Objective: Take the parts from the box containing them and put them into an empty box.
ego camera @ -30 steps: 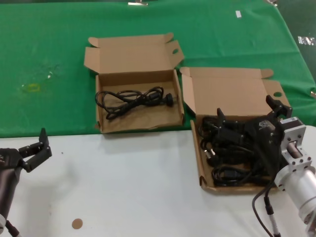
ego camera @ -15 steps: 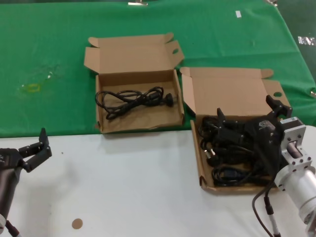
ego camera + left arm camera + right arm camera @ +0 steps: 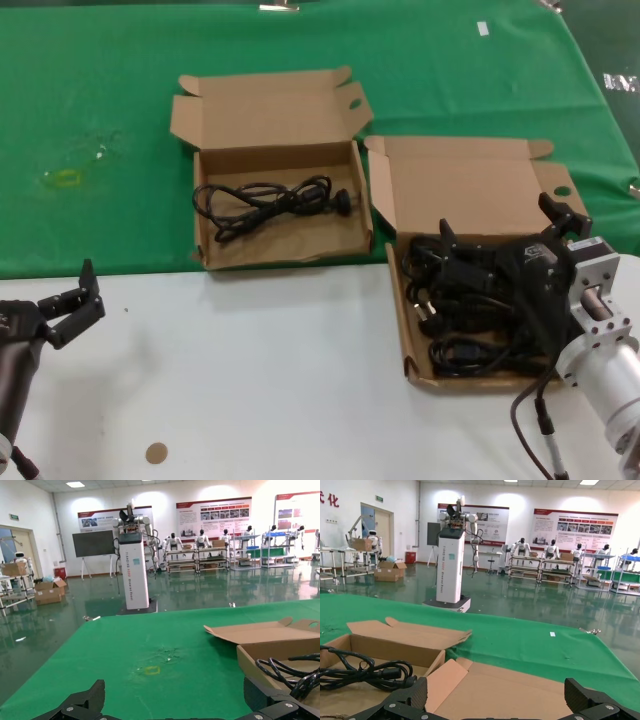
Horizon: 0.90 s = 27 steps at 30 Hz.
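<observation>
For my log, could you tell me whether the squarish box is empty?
No, the squarish box already holds one black cable.

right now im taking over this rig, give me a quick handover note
Left gripper: open, empty, parked over the white table, near left.
Right gripper: open, over the full box, holding nothing.
Full box: right side, straddling the green cloth and the table, a pile of black cables in it.
Other box: on the cloth, left of the full one, one cable inside.
Done: one cable across.
Left: grip and move the pile.
</observation>
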Each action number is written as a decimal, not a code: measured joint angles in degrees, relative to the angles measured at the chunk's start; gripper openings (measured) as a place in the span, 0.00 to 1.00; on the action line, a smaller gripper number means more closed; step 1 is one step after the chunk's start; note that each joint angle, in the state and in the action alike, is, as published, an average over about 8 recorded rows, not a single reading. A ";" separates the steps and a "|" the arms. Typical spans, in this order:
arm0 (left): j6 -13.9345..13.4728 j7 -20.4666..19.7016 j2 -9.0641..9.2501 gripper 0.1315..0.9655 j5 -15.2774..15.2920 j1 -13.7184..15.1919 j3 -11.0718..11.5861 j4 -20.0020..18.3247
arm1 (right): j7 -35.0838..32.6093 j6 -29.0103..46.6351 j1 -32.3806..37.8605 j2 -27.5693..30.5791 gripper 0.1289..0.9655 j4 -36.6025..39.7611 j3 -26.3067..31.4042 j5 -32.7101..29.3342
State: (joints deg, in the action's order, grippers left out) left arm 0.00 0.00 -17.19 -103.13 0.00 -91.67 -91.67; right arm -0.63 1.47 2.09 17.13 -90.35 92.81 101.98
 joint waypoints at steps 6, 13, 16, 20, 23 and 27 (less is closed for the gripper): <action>0.00 0.00 0.00 1.00 0.00 0.00 0.00 0.00 | 0.00 0.00 0.00 0.00 1.00 0.00 0.00 0.00; 0.00 0.00 0.00 1.00 0.00 0.00 0.00 0.00 | 0.00 0.00 0.00 0.00 1.00 0.00 0.00 0.00; 0.00 0.00 0.00 1.00 0.00 0.00 0.00 0.00 | 0.00 0.00 0.00 0.00 1.00 0.00 0.00 0.00; 0.00 0.00 0.00 1.00 0.00 0.00 0.00 0.00 | 0.00 0.00 0.00 0.00 1.00 0.00 0.00 0.00; 0.00 0.00 0.00 1.00 0.00 0.00 0.00 0.00 | 0.00 0.00 0.00 0.00 1.00 0.00 0.00 0.00; 0.00 0.00 0.00 1.00 0.00 0.00 0.00 0.00 | 0.00 0.00 0.00 0.00 1.00 0.00 0.00 0.00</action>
State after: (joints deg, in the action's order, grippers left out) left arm 0.00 0.00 -17.19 -103.13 0.00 -91.67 -91.67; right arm -0.63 1.47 2.09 17.13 -90.35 92.81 101.98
